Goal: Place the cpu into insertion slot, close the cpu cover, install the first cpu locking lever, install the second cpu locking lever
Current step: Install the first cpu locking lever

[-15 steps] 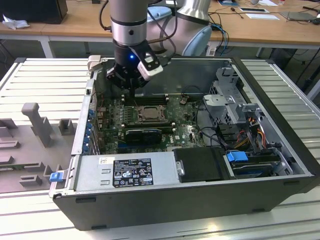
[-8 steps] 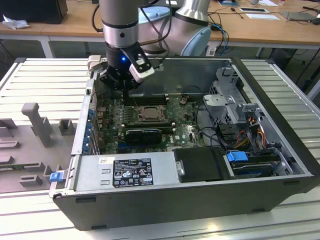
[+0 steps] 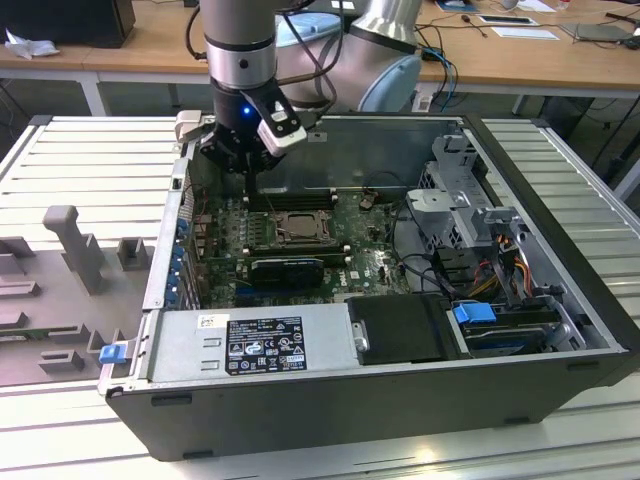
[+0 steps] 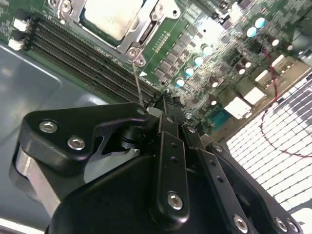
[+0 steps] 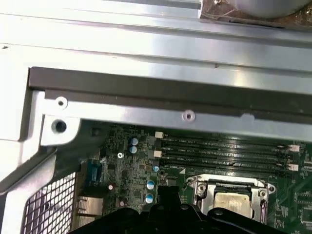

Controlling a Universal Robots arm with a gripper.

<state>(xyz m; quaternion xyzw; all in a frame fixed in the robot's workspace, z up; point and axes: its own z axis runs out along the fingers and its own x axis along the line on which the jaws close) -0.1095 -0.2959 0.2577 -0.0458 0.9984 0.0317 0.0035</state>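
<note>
In the exterior view my gripper (image 3: 250, 188) hangs inside the open computer case, over the board just behind and to the left of the insertion slot (image 3: 268, 228). The cpu (image 4: 109, 17) (image 5: 233, 202), pale and silvery, lies in the slot. The cpu cover (image 4: 146, 29) (image 5: 204, 187) lies flat around it. A thin metal locking lever (image 4: 138, 80) rises from the slot's corner up to my gripper (image 4: 168, 101), whose fingers are together. Whether they pinch the lever I cannot tell. My gripper (image 5: 165, 192) sits beside the slot's corner.
Long black memory slots (image 4: 83, 53) (image 5: 224, 148) run between the slot and the case's metal wall (image 5: 146, 92). A black card (image 3: 288, 268) lies in front of the slot. The power supply (image 3: 250, 345) stands at the front, with a drive cage (image 3: 470, 200) and cables on the exterior view's right.
</note>
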